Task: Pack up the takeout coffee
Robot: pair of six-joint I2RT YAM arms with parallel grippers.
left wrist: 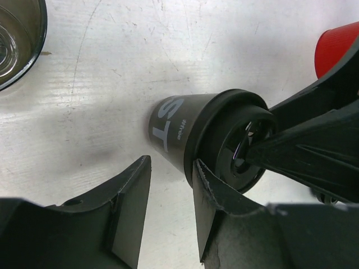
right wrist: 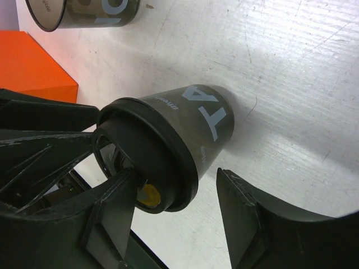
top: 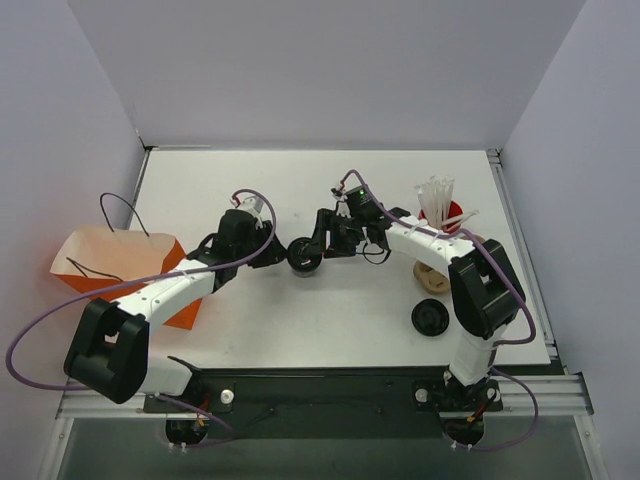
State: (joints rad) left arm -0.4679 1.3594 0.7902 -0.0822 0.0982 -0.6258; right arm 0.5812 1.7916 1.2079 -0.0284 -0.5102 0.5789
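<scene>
Right tool (right wrist: 171,178), jaws wide, straddles the lid of the small dark black-lidded coffee cup (right wrist: 190,117) on the white table (right wrist: 291,67). Left tool (left wrist: 171,162), equally parted, grips nothing. Only the right wrist view, not the left, shows an orange paper bag (right wrist: 33,61) beyond the cup.

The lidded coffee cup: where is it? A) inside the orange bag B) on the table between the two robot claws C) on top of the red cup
B: the takeout coffee stands on the table between the left gripper and the right gripper, outside the orange bag.
</scene>
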